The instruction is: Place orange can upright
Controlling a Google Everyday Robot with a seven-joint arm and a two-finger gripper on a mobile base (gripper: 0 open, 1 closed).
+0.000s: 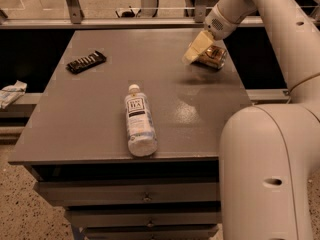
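The orange can (214,57) lies on its side at the far right of the grey table (100,109), shiny gold-orange with a dark end. My gripper (197,49) hangs from the white arm (260,14) and sits right against the can's left side, low over the table top. The can's left part is hidden behind the gripper. The can is not held.
A clear white-capped tea bottle (138,121) lies on its side near the table's front edge. A black flat object (86,61) lies at the far left. My white body (270,174) fills the lower right. A crumpled white cloth (11,93) lies left of the table.
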